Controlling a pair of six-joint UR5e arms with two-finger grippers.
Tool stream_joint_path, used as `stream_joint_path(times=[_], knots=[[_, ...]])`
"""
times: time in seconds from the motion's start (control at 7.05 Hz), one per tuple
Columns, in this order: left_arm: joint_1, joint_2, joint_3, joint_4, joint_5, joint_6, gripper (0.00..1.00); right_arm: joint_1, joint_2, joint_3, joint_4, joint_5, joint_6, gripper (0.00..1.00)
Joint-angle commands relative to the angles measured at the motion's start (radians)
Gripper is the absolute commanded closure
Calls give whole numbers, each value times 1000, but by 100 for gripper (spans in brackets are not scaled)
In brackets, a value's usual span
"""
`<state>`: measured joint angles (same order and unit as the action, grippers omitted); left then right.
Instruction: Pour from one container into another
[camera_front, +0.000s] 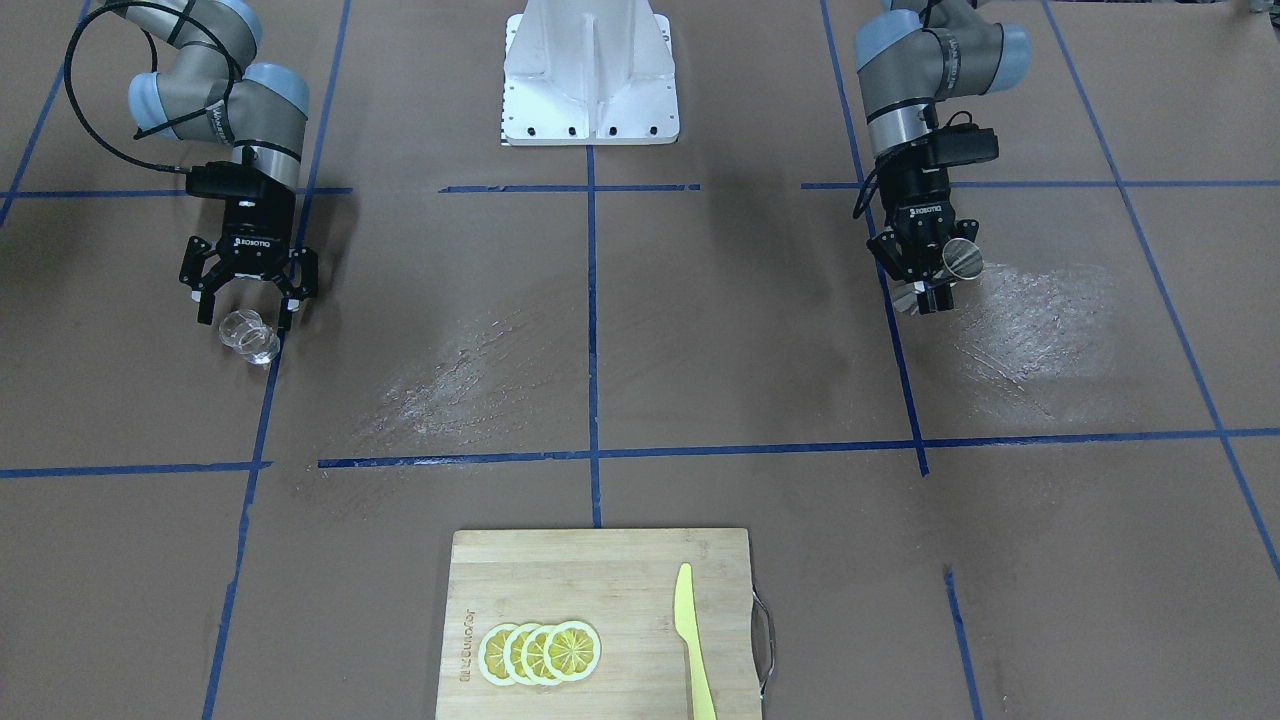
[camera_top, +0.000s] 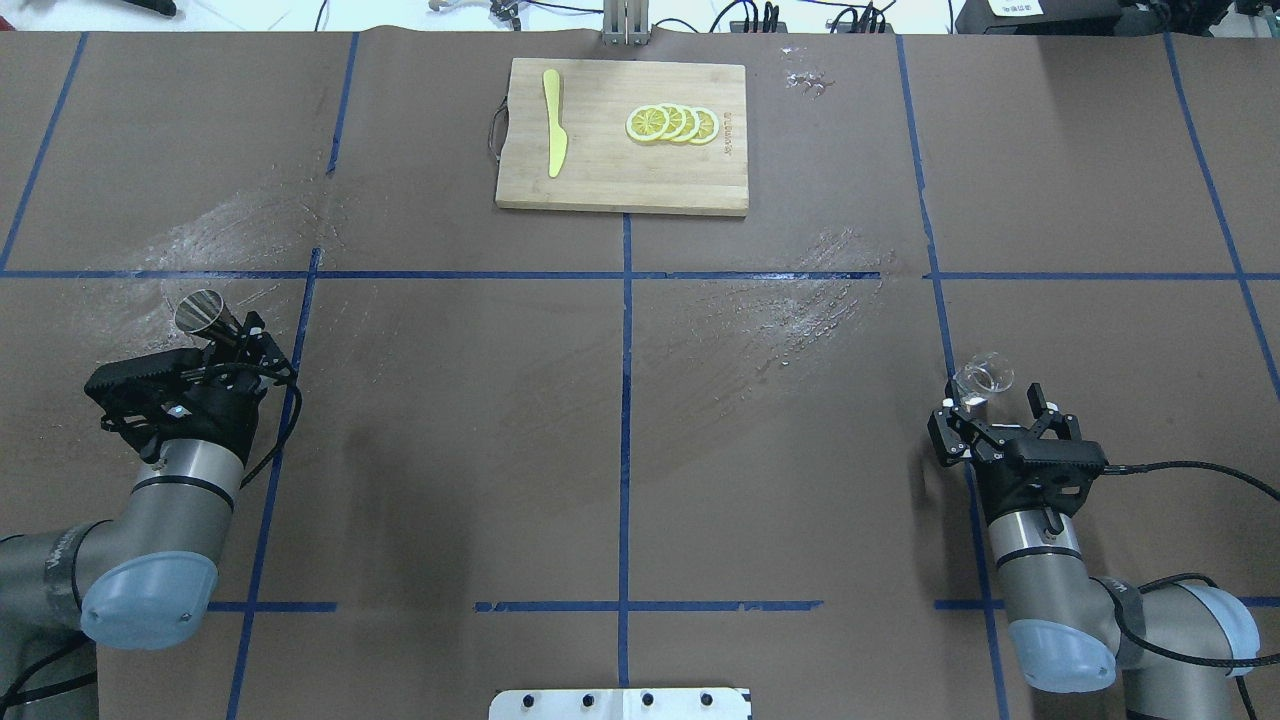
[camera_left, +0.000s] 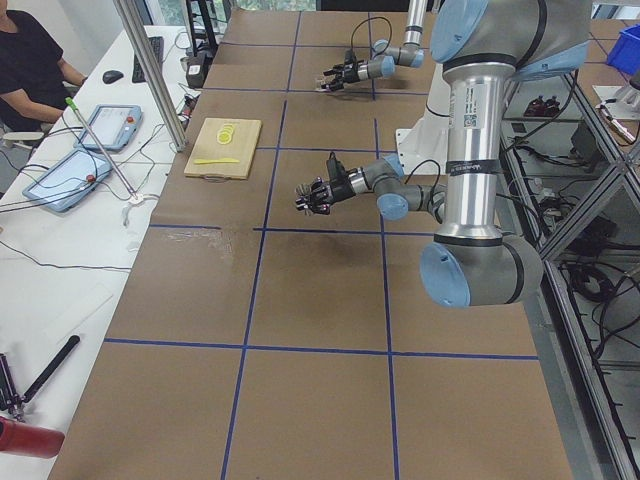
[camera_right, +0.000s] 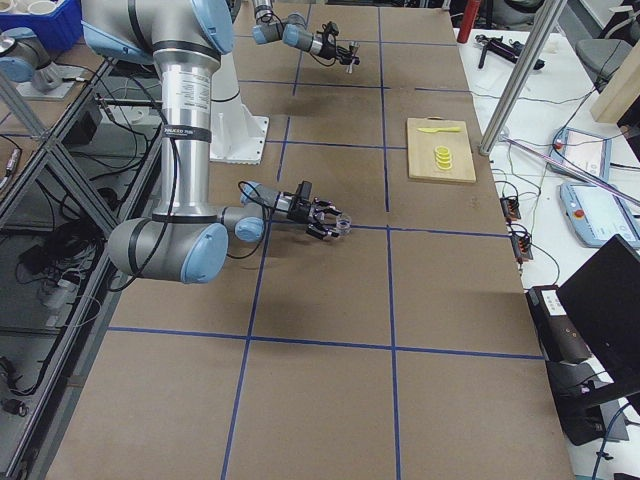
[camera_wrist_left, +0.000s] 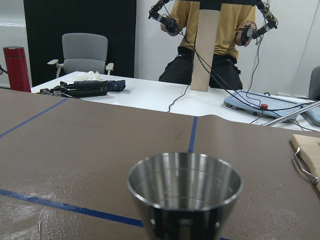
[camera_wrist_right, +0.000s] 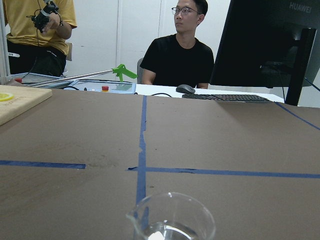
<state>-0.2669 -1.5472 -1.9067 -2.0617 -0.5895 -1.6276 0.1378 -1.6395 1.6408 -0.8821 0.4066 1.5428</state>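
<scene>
The left end effector (camera_front: 930, 282) is pressed together on the single steel jigger (camera_front: 964, 258), pinching its lower part so that the upper cone stands free beyond the fingers. In the left wrist view the jigger is upright, its open mouth level; whether anything is in it cannot be told.

The right end effector (camera_front: 247, 305) is spread wide, low over the table (camera_front: 700, 330). The single clear glass tumbler (camera_front: 250, 335) sits at its fingertips, in the gap between them. Whether the pads touch the glass cannot be told. The right wrist view shows only the tumbler's rim, at the bottom edge of the picture.

The two end effectors are well apart, one at each side of the table, so the tumbler and the jigger are far from each other.

On the far side from the robot's base, near the middle, lies one wooden cutting board (camera_front: 600, 580). On it are one yellow knife (camera_front: 690, 640) and four lemon slices (camera_front: 540, 652), overlapping in a row, apart from the knife.
</scene>
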Motion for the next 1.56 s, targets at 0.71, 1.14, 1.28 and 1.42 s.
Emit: stream_joint_path(times=[0.71,1.14,1.28,1.42], knots=[[0,-1,0,0,-1,0,100,39,46,-50,2,32,-16,5],[0,-2,0,0,-1,0,100,39,56,-50,2,35,-18,53],[0,-4,0,0,0,0,100,43,56,-46,3,38,-48,71],[0,-5,0,0,-1,0,100,51,55,-36,15,64,-71,97]])
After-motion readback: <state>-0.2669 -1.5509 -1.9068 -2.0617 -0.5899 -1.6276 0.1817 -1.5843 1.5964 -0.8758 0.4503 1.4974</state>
